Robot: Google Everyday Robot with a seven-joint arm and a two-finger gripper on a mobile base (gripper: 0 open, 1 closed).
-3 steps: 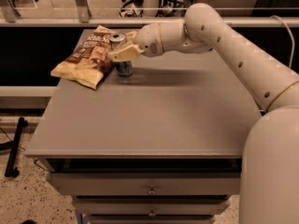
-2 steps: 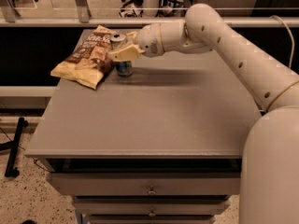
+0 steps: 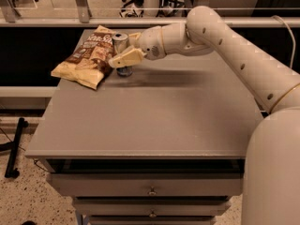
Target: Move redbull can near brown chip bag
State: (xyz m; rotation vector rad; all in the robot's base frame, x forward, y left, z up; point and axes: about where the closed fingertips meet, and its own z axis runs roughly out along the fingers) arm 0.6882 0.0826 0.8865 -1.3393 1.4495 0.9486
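The redbull can (image 3: 121,43) stands upright at the far left of the grey table (image 3: 154,121), its base on the tabletop. It touches the right edge of the brown chip bag (image 3: 87,56), which lies flat with "Sea Salt" lettering up. My gripper (image 3: 120,54) reaches in from the right and is opening at the redbull can. One cream finger (image 3: 127,58) crosses the can's front; the other finger is beside the can's top right.
The white arm (image 3: 225,46) spans the far right of the table. Drawers with small knobs (image 3: 151,191) sit under the front edge. A railing (image 3: 84,3) and dark gap lie behind the table. A black stand foot (image 3: 14,146) is on the floor at left.
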